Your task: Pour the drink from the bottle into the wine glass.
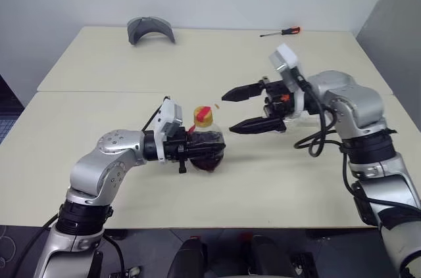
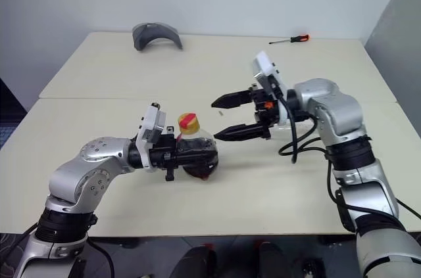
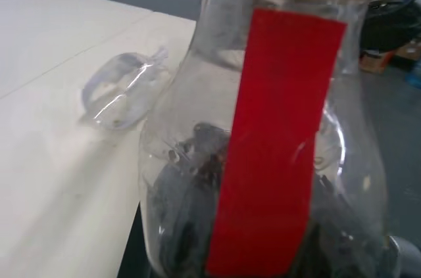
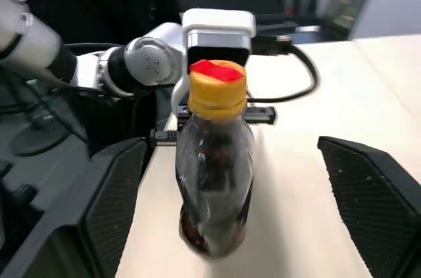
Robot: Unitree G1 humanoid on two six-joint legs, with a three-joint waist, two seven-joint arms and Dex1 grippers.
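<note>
My left gripper (image 1: pixel 197 148) is shut on the bottle (image 1: pixel 209 141), holding it about upright by its belly over the table's middle. The yellow-and-red cap (image 1: pixel 203 116) sits on the neck, and the red label strip (image 3: pixel 276 140) faces the left wrist view. The dark drink (image 1: pixel 210 157) fills the bottle's lower part. Just right of the cap, my right gripper (image 1: pixel 227 113) is open and level, pointing at the bottle, its two fingers (image 4: pixel 112 206) spread wide with nothing between them. A clear glassy shape (image 3: pixel 122 91), apparently the wine glass, lies on the table beyond the bottle.
A grey curved object (image 1: pixel 151 29) sits at the table's far edge. A red-handled screwdriver (image 1: pixel 281 31) lies at the far right. A seam (image 1: pixel 99 91) runs across between two cream tabletops. The front edge (image 1: pixel 217 227) is close below both arms.
</note>
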